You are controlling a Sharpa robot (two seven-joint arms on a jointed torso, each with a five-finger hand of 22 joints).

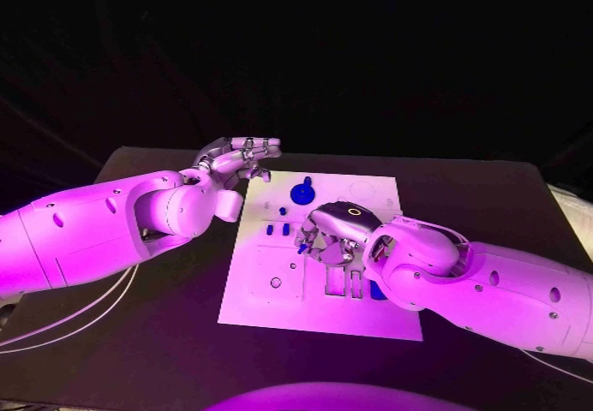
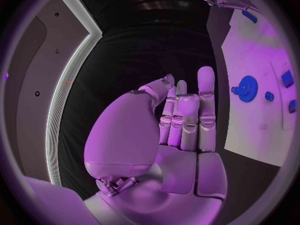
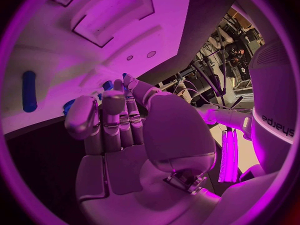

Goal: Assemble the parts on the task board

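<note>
Parts (image 1: 285, 229) are seen on the task board (image 1: 260, 300), a small blue one pinched under the right hand (image 1: 332, 240); the left hand (image 1: 237, 160) is held released beyond; slow, square seating is advised

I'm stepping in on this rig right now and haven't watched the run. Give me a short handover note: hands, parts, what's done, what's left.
Left hand: holds nothing, fingers apart, hovering over the black table just off the far left corner of the task board.
Right hand: over the middle of the board, fingers curled around a small blue part; the grip looks like a pinch, but it is partly hidden.
Parts: the blue gear sits near the board's far edge; small blue pieces lie just below it; a blue bar lies by the right wrist.
Done: cannot tell whether any part is seated.
Left: place the held part, then the loose ones.
</note>
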